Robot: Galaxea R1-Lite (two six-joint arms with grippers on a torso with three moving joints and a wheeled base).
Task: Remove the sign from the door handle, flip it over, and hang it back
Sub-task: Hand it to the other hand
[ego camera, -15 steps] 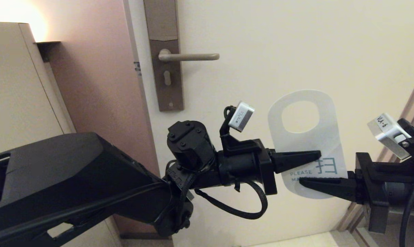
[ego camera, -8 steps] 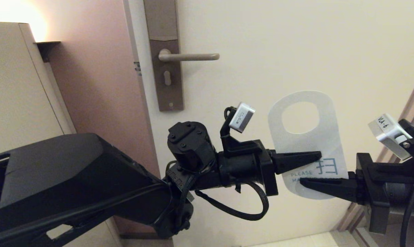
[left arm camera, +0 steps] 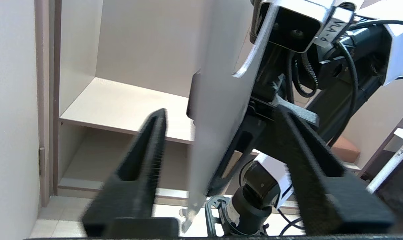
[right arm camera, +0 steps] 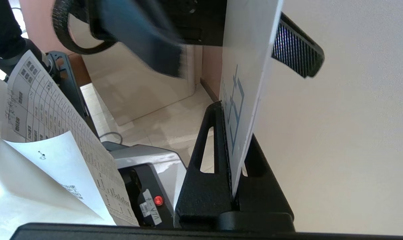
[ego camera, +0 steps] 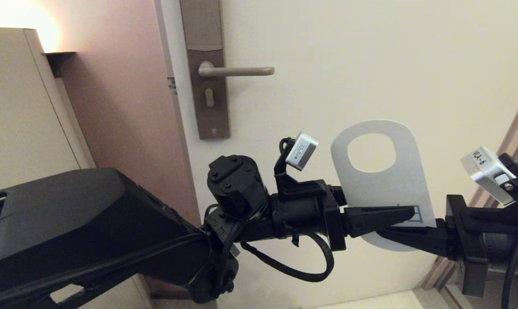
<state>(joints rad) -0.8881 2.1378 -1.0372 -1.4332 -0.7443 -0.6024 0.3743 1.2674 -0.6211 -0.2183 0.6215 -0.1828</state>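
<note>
- Head view showed us the right gripper (ego camera: 394,234) reaching in from the right, its fingers clamped on the lower edge of the sign (ego camera: 381,180).
- In the right wrist view we saw the same grip up close: the two black fingers (right arm camera: 205,166) pressed together with the card's bottom edge pinched between them, teal print showing on the white face.
- We found the left gripper (ego camera: 402,212) coming in from the left at the same lower part of the sign, its near finger lying across the white face just above the right gripper's tip.
- From the left wrist view we saw the left gripper's fingers (left arm camera: 144,160) standing apart, the sign (left arm camera: 218,110) edge-on in the gap between them; we could not tell whether either pad touched it.
- We saw the sign held upright in the air in front of the door (ego camera: 370,56), oval hole at the top, white face toward us.
- Up and to the left, well apart from the sign, the door handle (ego camera: 237,71) stood level and bare on its brown backplate (ego camera: 207,86).
- Farther left we saw a pale cabinet (ego camera: 19,107) beside a pinkish wall.
</note>
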